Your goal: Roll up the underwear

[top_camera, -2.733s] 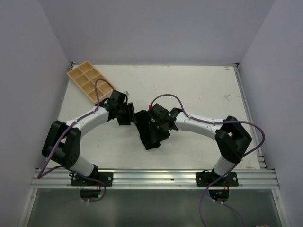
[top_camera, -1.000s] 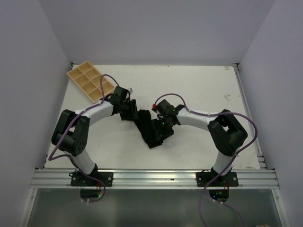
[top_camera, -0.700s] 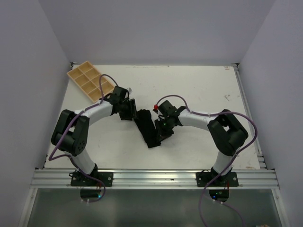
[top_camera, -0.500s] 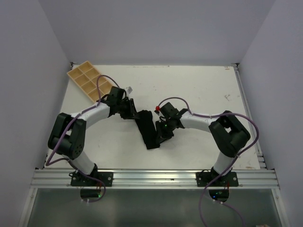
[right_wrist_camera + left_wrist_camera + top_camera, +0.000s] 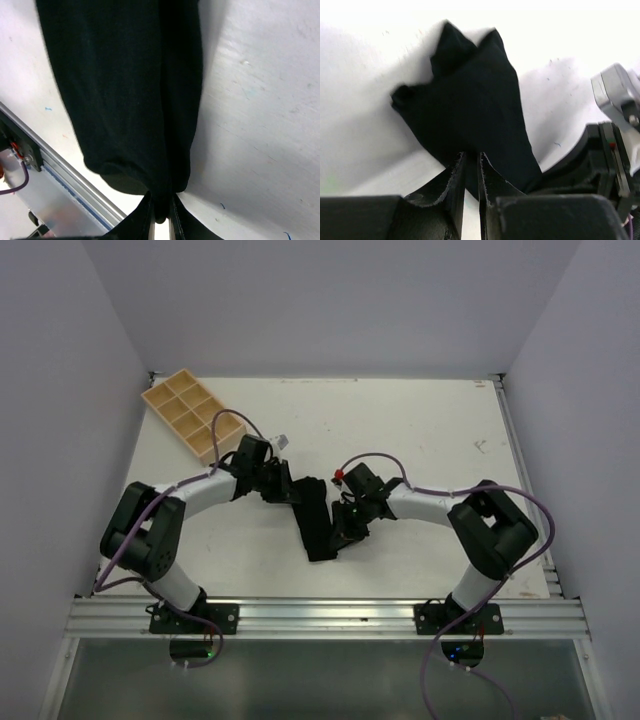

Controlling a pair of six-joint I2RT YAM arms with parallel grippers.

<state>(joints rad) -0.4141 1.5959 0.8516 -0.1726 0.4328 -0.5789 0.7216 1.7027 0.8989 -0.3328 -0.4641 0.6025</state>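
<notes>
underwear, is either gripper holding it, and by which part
Yes: right gripper pinches the underwear by its side edge; left gripper holds nothing.

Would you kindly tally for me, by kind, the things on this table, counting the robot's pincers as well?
Black underwear: 1
Tan compartment tray: 1
Pincers: 2 (left pincer, right pincer)
Total: 4

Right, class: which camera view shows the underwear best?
The left wrist view: the underwear looks large there, with its far edges and corners clear. The top view shows it small and featureless. The right wrist view crops it at the frame's top.
</notes>
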